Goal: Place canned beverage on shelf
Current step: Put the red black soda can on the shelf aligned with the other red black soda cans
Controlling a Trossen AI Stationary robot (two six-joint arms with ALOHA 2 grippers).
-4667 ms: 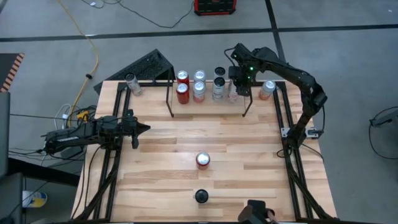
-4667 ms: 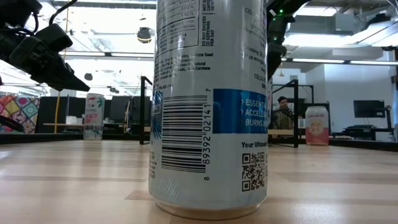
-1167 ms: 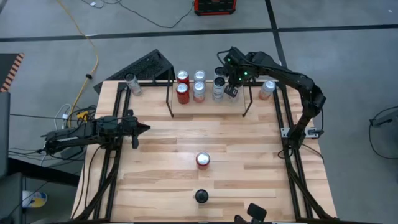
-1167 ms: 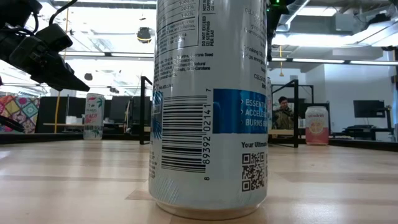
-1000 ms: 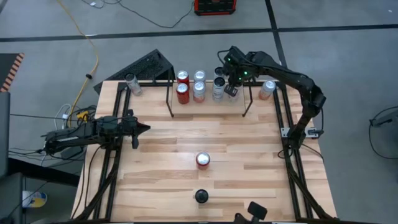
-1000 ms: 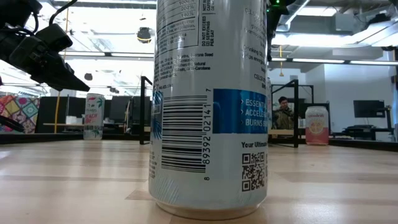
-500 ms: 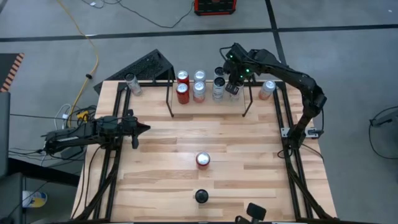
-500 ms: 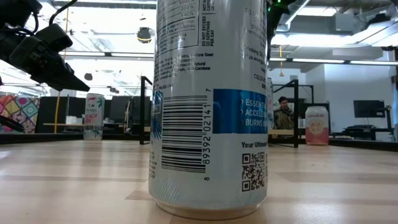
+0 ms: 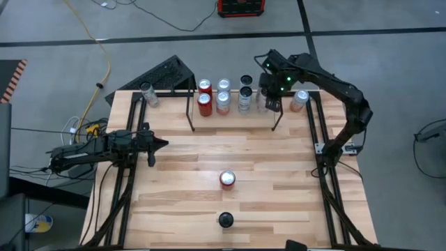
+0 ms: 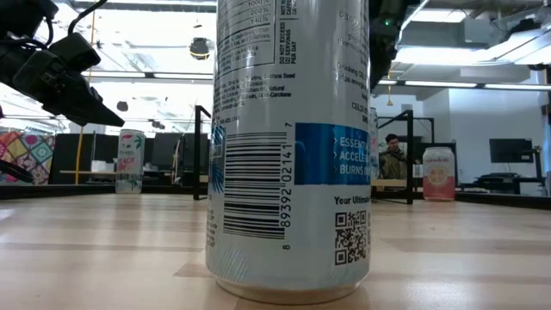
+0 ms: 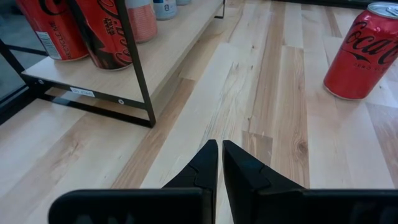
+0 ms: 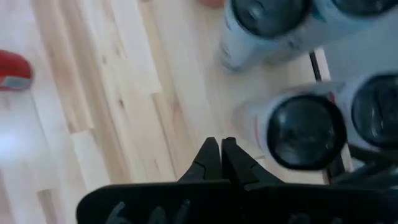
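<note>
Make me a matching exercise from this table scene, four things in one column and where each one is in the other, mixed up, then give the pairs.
Things:
1. red can
2. black can
3. left gripper
4. right gripper

Places:
A. over the shelf's right end
B. middle of the table
C. near the table's front edge
D. over the table's left side, shut

Pairs: 1-B, 2-C, 3-D, 4-A

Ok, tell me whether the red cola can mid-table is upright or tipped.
Upright: the red cola can shows its round top from above, base flat on wood.
</note>
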